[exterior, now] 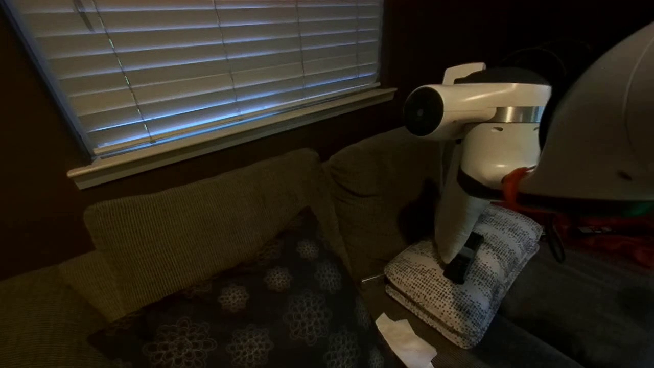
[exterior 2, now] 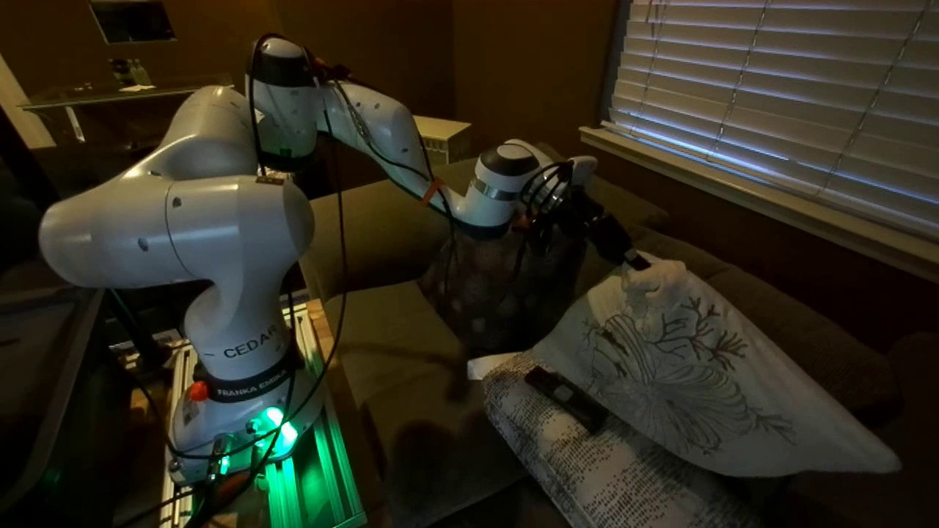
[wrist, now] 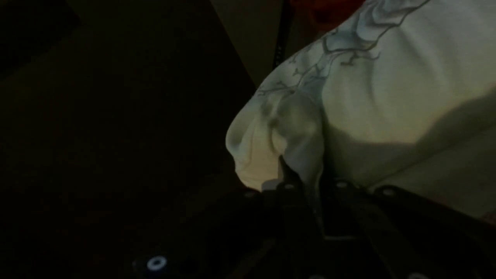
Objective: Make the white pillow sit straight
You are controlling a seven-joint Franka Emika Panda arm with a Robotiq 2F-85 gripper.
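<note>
The white pillow (exterior 2: 682,374) is tilted in an exterior view, its grey sprig-marked face showing and its upper corner bunched. It also shows edge-on (exterior: 456,225), its lower edge at the pale patterned cushion (exterior: 434,291), partly hidden by the arm. My gripper (exterior 2: 638,260) is at that upper corner. In the dark wrist view the jaws (wrist: 306,182) are closed with a fold of the white pillow (wrist: 403,100) pinched between them. In an exterior view the gripper is hidden behind the arm.
A black remote (exterior: 463,259) lies on the patterned cushion, against the pillow's lower edge. A dark flowered cushion (exterior: 255,306) leans on the sofa back (exterior: 204,225). A white paper (exterior: 406,340) lies on the seat. A window sill (exterior: 230,138) runs above the sofa.
</note>
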